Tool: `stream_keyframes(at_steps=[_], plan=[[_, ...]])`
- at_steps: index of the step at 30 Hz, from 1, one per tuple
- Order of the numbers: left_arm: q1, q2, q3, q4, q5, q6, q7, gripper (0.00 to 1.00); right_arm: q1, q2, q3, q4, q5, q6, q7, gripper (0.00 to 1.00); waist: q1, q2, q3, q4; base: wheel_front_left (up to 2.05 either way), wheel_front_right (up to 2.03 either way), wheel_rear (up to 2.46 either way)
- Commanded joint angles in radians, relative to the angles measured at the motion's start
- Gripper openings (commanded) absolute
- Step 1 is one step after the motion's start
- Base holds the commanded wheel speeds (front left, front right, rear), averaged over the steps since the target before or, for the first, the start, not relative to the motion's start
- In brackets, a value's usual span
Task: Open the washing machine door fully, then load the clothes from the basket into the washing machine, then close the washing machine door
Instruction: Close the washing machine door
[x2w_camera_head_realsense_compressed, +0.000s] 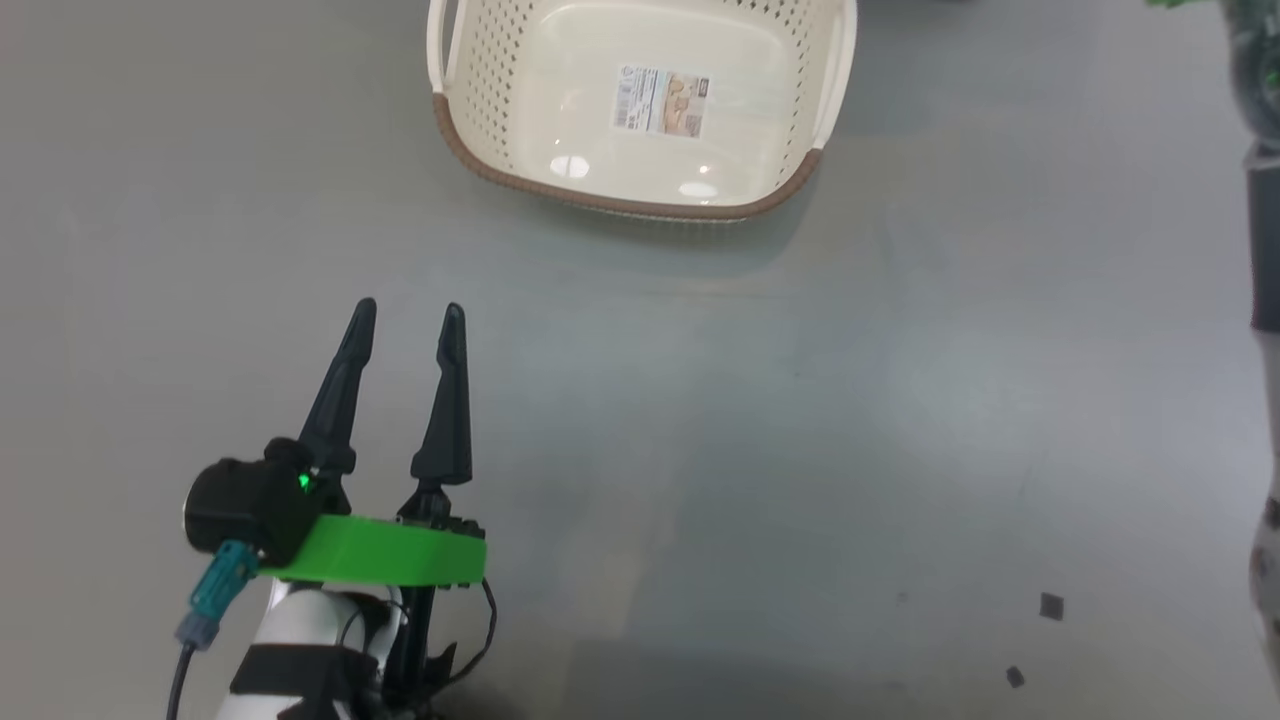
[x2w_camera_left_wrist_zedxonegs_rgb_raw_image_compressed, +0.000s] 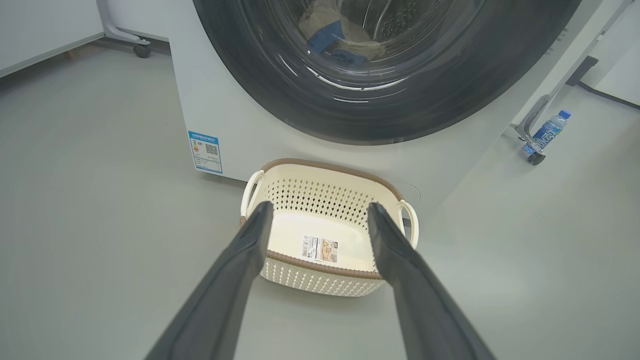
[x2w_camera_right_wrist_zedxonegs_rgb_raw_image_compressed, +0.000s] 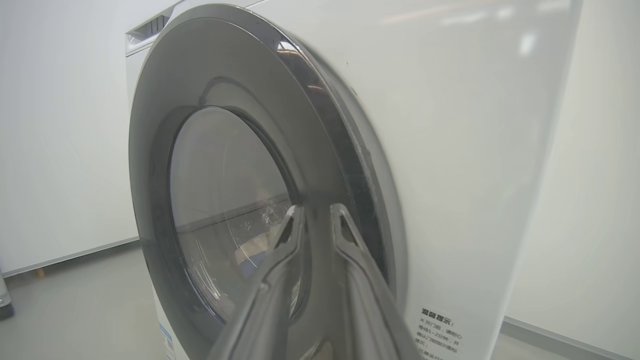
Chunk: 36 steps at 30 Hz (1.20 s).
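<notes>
The basket (x2w_camera_head_realsense_compressed: 500, 90) stands on the grey floor with nothing but its label sticker inside, just in front of the washing machine (x2w_camera_left_wrist_zedxonegs_rgb_raw_image_compressed: 240, 130). My left gripper (x2w_camera_head_realsense_compressed: 408, 310) is open a short way back from the basket (x2w_camera_left_wrist_zedxonegs_rgb_raw_image_compressed: 320, 200) and holds nothing. The washing machine door (x2w_camera_left_wrist_zedxonegs_rgb_raw_image_compressed: 450, 100) lies against the machine front. Behind its glass are the clothes (x2w_camera_left_wrist_zedxonegs_rgb_raw_image_compressed: 330, 35), pale yellow with blue patches. In the right wrist view my right gripper (x2w_camera_right_wrist_zedxonegs_rgb_raw_image_compressed: 317, 210) is at the door's (x2w_camera_right_wrist_zedxonegs_rgb_raw_image_compressed: 160, 125) black rim, its fingers drawn close together with only a slim gap and nothing held.
A blue drink bottle (x2w_camera_left_wrist_zedxonegs_rgb_raw_image_compressed: 547, 130) lies by a wheeled frame leg (x2w_camera_left_wrist_zedxonegs_rgb_raw_image_compressed: 535, 157) right of the machine. Another caster (x2w_camera_left_wrist_zedxonegs_rgb_raw_image_compressed: 142, 50) stands at its left. Small dark scraps (x2w_camera_head_realsense_compressed: 1050, 605) lie on the floor. A dark and pale jointed shape (x2w_camera_head_realsense_compressed: 1265, 300) runs down the head view's right edge.
</notes>
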<state>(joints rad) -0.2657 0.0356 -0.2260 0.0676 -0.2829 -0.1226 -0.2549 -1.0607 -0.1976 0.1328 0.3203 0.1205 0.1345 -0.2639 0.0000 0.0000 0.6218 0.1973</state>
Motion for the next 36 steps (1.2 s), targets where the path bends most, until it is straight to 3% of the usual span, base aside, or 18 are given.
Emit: stream_keyframes(at_steps=[1, 6, 13, 24, 36], plan=[[0.009, 0.015, 0.040, -0.018, 0.004, 0.002, -0.007, 1.00, 0.026, 0.027, 0.012, -0.045, 0.010, -0.004, 0.002, 0.57, 0.0000, 0.0000, -0.060, -0.046, 0.00, 0.00, 0.00], [0.032, 0.015, 0.065, 0.026, -0.001, 0.003, -0.007, 1.00, 0.127, 0.035, 0.026, -0.062, 0.022, -0.004, 0.002, 0.75, 0.0000, 0.0000, -0.153, -0.089, 0.00, 0.00, 0.00], [0.084, 0.015, 0.094, 0.074, -0.038, -0.002, -0.007, 1.00, 0.284, 0.047, 0.046, -0.086, 0.029, -0.004, 0.002, 0.80, 0.0000, 0.0000, -0.289, -0.144, 0.00, 0.00, 0.00], [0.172, 0.015, 0.111, 0.121, -0.051, -0.007, -0.007, 1.00, 0.543, 0.051, 0.039, -0.117, 0.057, -0.004, 0.002, 0.82, 0.0000, 0.0000, -0.465, -0.195, 0.00, 0.00, 0.00], [0.252, 0.015, 0.120, 0.121, -0.051, -0.008, -0.007, 1.00, 0.827, 0.072, -0.021, -0.175, 0.066, -0.004, 0.002, 0.82, 0.0000, 0.0000, -0.557, -0.226, 0.00, 0.00, 0.00]])
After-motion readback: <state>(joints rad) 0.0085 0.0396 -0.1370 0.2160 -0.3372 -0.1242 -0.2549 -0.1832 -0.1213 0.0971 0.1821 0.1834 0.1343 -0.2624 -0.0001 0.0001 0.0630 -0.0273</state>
